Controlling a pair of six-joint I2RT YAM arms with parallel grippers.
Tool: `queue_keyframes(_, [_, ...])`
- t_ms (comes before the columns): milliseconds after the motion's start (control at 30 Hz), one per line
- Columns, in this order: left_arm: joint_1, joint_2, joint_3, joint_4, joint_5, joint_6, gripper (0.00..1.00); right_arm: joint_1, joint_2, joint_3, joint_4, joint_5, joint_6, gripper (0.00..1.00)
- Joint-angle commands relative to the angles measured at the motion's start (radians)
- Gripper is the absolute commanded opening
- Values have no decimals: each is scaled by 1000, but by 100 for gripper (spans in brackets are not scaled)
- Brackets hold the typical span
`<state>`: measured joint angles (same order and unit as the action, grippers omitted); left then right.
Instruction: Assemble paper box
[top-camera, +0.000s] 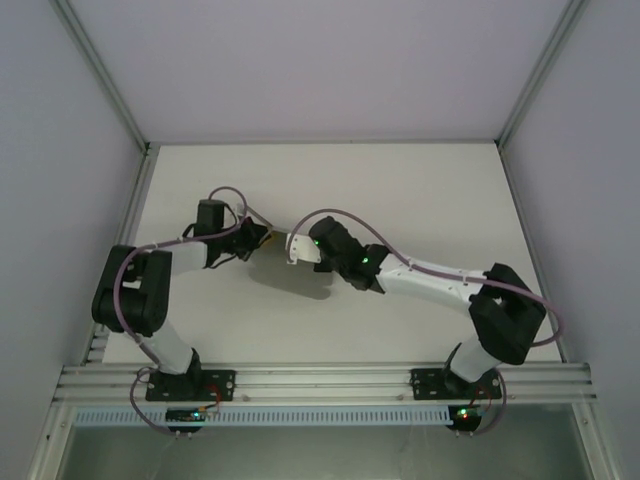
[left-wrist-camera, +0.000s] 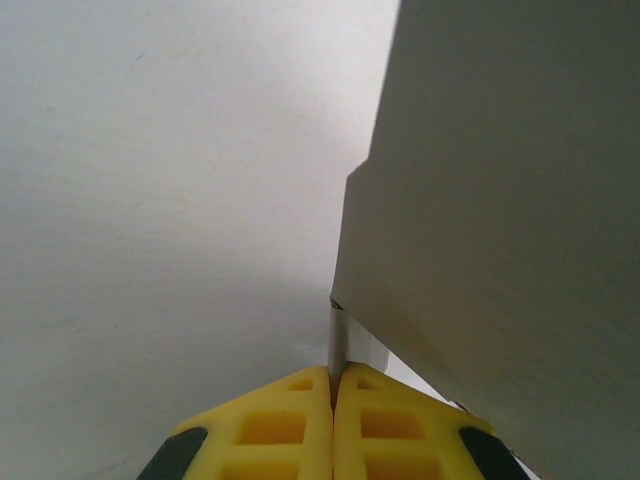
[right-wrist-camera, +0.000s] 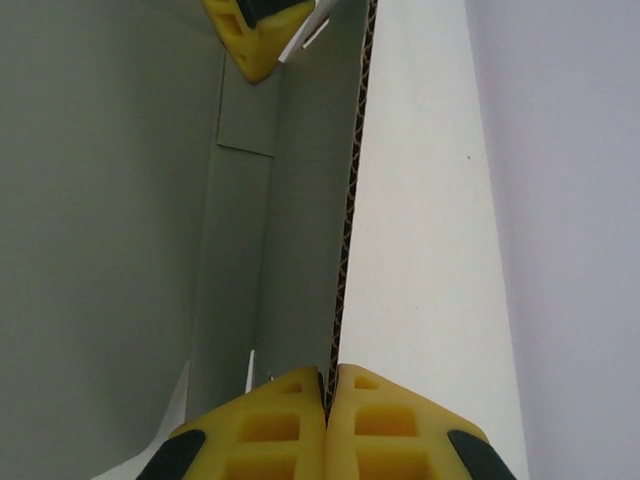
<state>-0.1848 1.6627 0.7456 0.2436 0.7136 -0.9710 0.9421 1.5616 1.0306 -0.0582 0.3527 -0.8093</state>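
Observation:
The paper box (top-camera: 300, 247) is held above the middle of the table between both arms. In the left wrist view a wide grey panel of the box (left-wrist-camera: 500, 200) fills the right side. My left gripper (left-wrist-camera: 333, 375) is shut on a thin flap edge below that panel. In the right wrist view my right gripper (right-wrist-camera: 327, 375) is shut on the corrugated edge of a box wall (right-wrist-camera: 300, 200). The left gripper's yellow fingertip (right-wrist-camera: 250, 35) shows at the far end of that wall. From above, the left gripper (top-camera: 262, 240) and the right gripper (top-camera: 312, 250) face each other.
The white table (top-camera: 400, 190) stretches behind and to both sides of the arms. Aluminium frame posts (top-camera: 135, 150) and pale walls close it in. A metal rail (top-camera: 320, 382) carries the arm bases at the near edge.

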Motion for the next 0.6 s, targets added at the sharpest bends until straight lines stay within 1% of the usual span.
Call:
queue_keyframes(0, [4, 10, 14, -27, -72, -47, 8, 15, 6, 8, -6, 9, -36, 0])
queue_keyframes(33, [4, 2, 14, -42, -76, -34, 16, 6, 6, 7, 0, 13, -37, 0])
queue_keyframes(133, [8, -32, 26, -144, -115, 59, 29, -23, 3, 10, -3, 30, -58, 0])
queue_keyframes(167, [11, -47, 32, -189, -142, 105, 32, -33, 2, 11, -6, 40, -71, 0])
queue_keyframes(200, [14, -66, 39, -242, -184, 156, 37, -50, 2, 16, -12, 54, -91, 0])
queue_keyframes(300, [24, -137, 45, -332, -255, 291, 61, -97, 2, 47, -57, 65, -128, 0])
queue_keyframes(367, [34, -193, 41, -353, -272, 370, 78, -119, 3, 52, -62, 74, -166, 0])
queue_keyframes(433, [38, -245, 41, -360, -313, 447, 94, -130, 0, 50, -56, 71, -195, 0])
queue_keyframes(467, [40, -265, 42, -351, -328, 491, 100, -135, -6, 47, -60, 51, -205, 0])
queue_keyframes(500, [45, -275, 52, -348, -336, 525, 100, -140, -13, 46, -66, 28, -211, 0])
queue_keyframes(567, [60, -263, 86, -335, -304, 595, 99, -153, -24, 39, -68, -26, -211, 0])
